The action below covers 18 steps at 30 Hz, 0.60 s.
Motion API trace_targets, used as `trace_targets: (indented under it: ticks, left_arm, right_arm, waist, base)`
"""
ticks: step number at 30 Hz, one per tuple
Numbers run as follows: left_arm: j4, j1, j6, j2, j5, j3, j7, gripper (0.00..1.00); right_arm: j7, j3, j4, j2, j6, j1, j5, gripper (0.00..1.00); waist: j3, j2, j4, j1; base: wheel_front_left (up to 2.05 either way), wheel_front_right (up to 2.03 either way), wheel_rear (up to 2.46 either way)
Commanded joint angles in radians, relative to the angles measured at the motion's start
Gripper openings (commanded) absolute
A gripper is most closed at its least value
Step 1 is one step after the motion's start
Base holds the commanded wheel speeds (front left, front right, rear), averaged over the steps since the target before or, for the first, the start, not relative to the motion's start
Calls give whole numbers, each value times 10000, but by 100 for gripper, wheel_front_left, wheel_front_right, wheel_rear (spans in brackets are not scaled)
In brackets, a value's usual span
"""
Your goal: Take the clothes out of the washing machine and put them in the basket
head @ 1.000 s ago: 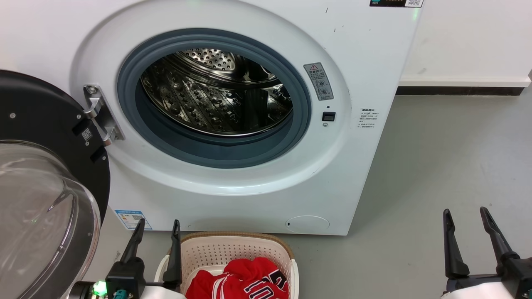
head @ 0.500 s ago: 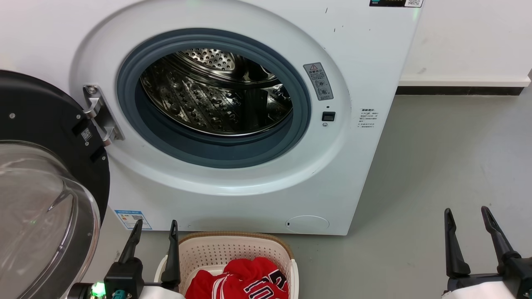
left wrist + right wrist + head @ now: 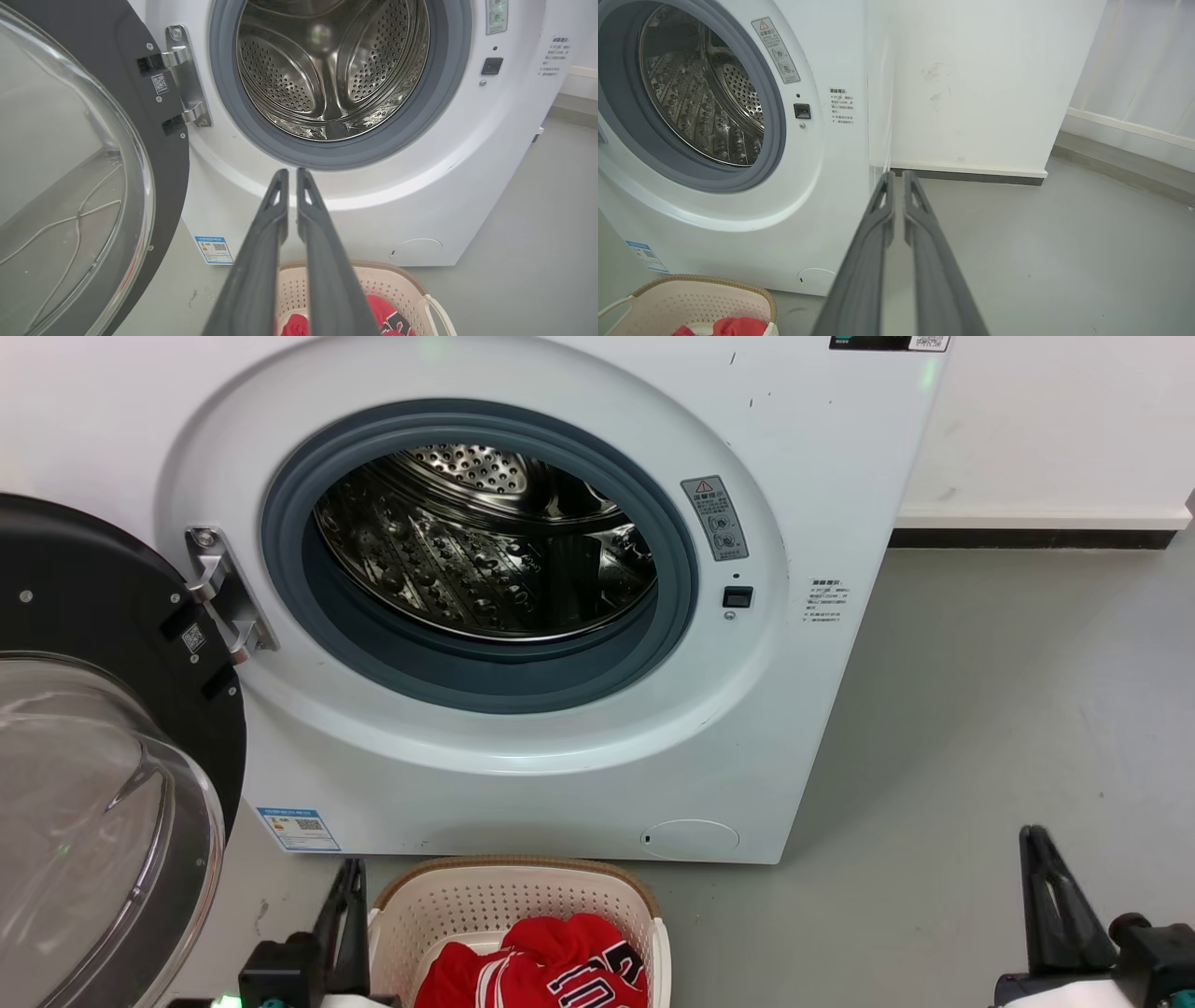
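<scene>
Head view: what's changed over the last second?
Both grippers closed and sank lower in the head view. The left gripper, open before, now has its fingers together beside the basket, and the right gripper likewise over the floor. Neither took hold of anything. The clothes stay in the basket, the washing machine door stays open.

- Laundry area: a white front-loading washing machine (image 3: 560, 784) stands against the wall.
- Bare grey floor (image 3: 1008, 709), plain white wall (image 3: 1046, 420), dark skirting (image 3: 1027, 539).
- Perforated basket (image 3: 523, 896) on the floor.
</scene>
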Motion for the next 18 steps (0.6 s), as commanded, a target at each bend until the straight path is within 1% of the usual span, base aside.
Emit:
trace_targets:
  ticks: [1, 9, 10, 18]
  left_arm:
    - [9, -122, -24, 11, -297, 85, 112, 0]
    - [120, -351, -151, 0, -2032, 222, 538, 0]
    - [120, -351, -151, 0, -2032, 222, 538, 0]
    - [165, -517, -268, -10, -3610, 288, 862, 0]
  right_arm:
    - [77, -20, -1, -9, 0, -94, 316, 0]
    - [484, -6, 219, -14, -1, -360, 2087, 0]
    - [484, -6, 219, -14, -1, -360, 2087, 0]
    - [837, 21, 405, -20, -1, -586, 3686, 0]
  waist:
    - [1, -1, -1, 0]
    - [8, -1, -6, 0]
    - [8, -1, -6, 0]
    - [16, -1, -12, 0]
  base:
    - [0, 0, 0]
    - [0, 0, 0]
    - [0, 0, 0]
    - [0, 0, 0]
